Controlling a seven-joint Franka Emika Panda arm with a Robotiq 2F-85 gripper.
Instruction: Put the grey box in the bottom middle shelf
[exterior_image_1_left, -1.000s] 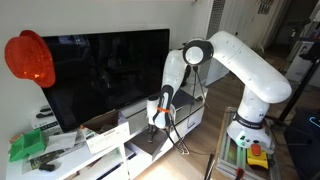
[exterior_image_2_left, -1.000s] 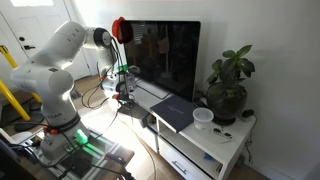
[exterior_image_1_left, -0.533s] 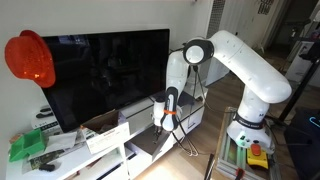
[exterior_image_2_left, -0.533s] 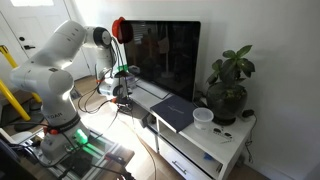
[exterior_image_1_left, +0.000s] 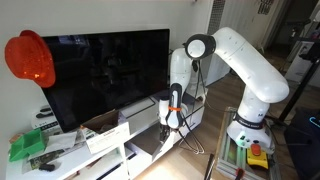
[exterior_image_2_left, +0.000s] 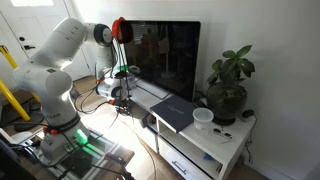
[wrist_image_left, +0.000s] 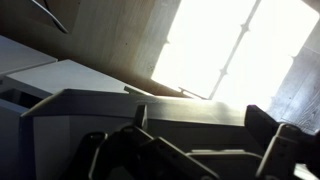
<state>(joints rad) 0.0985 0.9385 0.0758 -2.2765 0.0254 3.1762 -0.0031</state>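
White bench (exterior_image_1_left: 141, 108), dark TV (exterior_image_1_left: 105, 72); claw (exterior_image_1_left: 171, 124) wide

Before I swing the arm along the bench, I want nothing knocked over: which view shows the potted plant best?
An exterior view shows the potted plant whole, standing at the end of the bench beside the TV. It is mostly hidden in the other exterior view, and out of frame in the wrist view.

Wrist view dim, blurry — floor (wrist_image_left: 235, 50) glare v. bright.
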